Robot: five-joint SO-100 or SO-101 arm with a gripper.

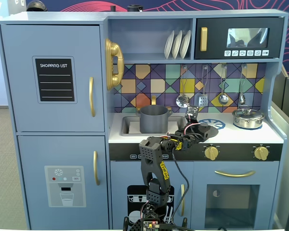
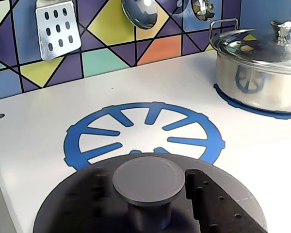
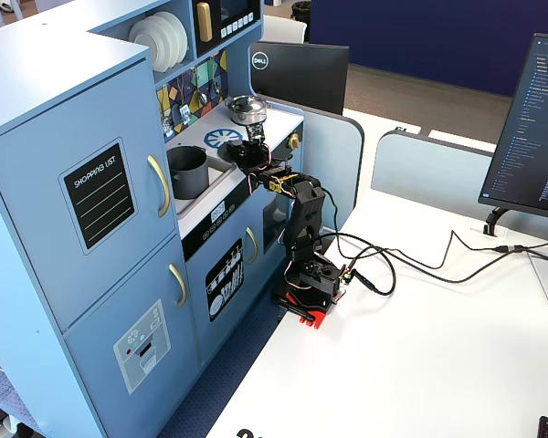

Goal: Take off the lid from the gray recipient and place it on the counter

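The gray recipient (image 1: 153, 119) stands uncovered in the recessed sink, also seen in the other fixed view (image 3: 188, 171). The dark gray lid (image 2: 87, 204) lies flat low over the white counter (image 2: 39, 131), covering the near edge of the blue burner circle (image 2: 145, 133). My gripper (image 2: 148, 194) straddles the lid's centre knob (image 2: 148, 179). The right finger (image 2: 211, 204) stands just clear of the knob; the left finger is blurred. The jaws look open. In a fixed view the gripper (image 1: 205, 129) sits at the counter's middle with the lid (image 1: 209, 131) under it.
A shiny silver pot (image 2: 257, 73) with its own lid stands on the right burner, close beyond the gray lid. Utensils (image 2: 58, 29) hang on the tiled backsplash. Stove knobs (image 1: 211, 152) line the front. The sink lies to the left in the fixed view.
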